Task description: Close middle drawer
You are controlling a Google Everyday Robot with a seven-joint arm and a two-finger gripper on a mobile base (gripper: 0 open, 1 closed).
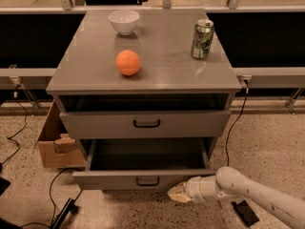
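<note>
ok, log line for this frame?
middle drawer: open, pulled far out | gripper: low, at right end of its front | contact: cannot tell | status: not closed

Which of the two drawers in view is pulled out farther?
The middle drawer, the lower one: its long grey tray is exposed, while the top drawer is barely out. The claw sits by its front's lower right.

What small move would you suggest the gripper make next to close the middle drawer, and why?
Probably ease the gripper forward and slightly up against the middle drawer front, then push inward. The drawer stands pulled well out with its tray exposed, and the gripper sits low at the front's bottom edge, just right of the black handle.
</note>
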